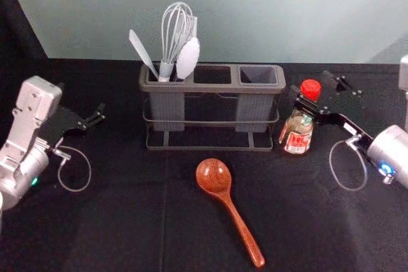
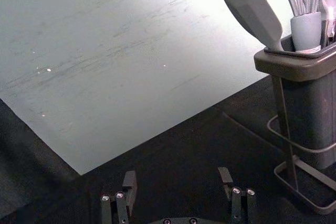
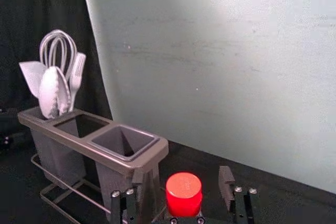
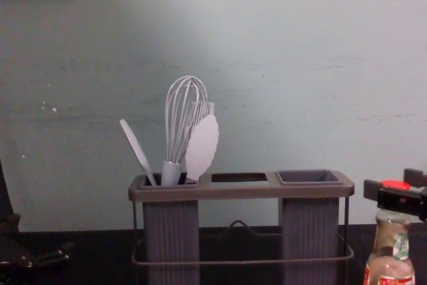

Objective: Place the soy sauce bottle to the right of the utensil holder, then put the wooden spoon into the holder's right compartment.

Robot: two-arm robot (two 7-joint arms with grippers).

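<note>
A clear glass soy sauce bottle with a red cap and a red-and-white label [image 1: 298,135] stands on the black-covered table [image 1: 127,221], just beside the right end of the grey-brown utensil holder with a wire frame [image 1: 261,78]. The right gripper [image 1: 311,83] is at the bottle's top, reaching in from the right with its black fingers spread, one to either side of the cap. In the right wrist view, the red cap [image 3: 184,195] sits between the two fingers, and a gap shows between it and each of them. The brown wooden spoon [image 1: 215,175] lies on the table in front of the holder, its round bowl towards the holder and its handle slanting nearer and to the right; it is well apart from the right gripper. In the holder's left compartment stand a grey-handled wire whisk [image 1: 167,68] and other pale utensils [image 1: 188,58]. The left gripper [image 1: 81,96] is over the table's left side, apart from the holder, with its fingers spread.
</note>
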